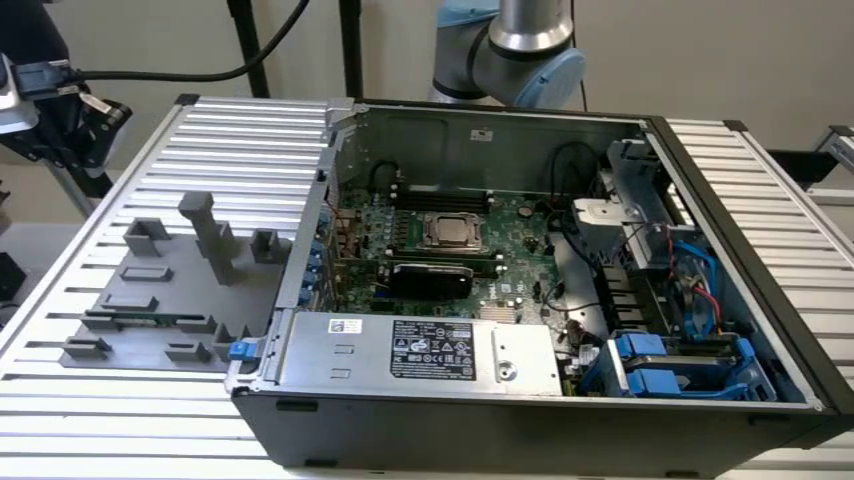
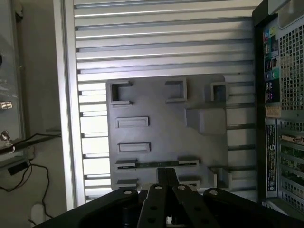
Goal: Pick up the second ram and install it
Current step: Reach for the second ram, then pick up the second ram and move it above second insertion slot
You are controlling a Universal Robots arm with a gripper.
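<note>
The second ram (image 2: 156, 165) is a thin green stick standing on its long edge between small grey holders on the grey fixture plate (image 2: 161, 137). In the exterior view the ram (image 1: 147, 320) sits on that plate near its front, at the view's left, outside the computer case. My gripper (image 2: 167, 176) hovers above the fixture, just short of the ram, with its dark fingers together and nothing between them. In the exterior view the gripper (image 1: 67, 125) hangs high at the far left, well above the ribbed table. The motherboard (image 1: 521, 230) with its CPU socket (image 1: 451, 232) lies inside the open case.
The open black computer case (image 1: 534, 420) takes up the middle and the exterior view's right, with a silver power supply (image 1: 427, 350) at its front. A tall grey post (image 1: 211, 235) and several grey blocks rise from the fixture. Black cables (image 1: 200, 70) trail above the table.
</note>
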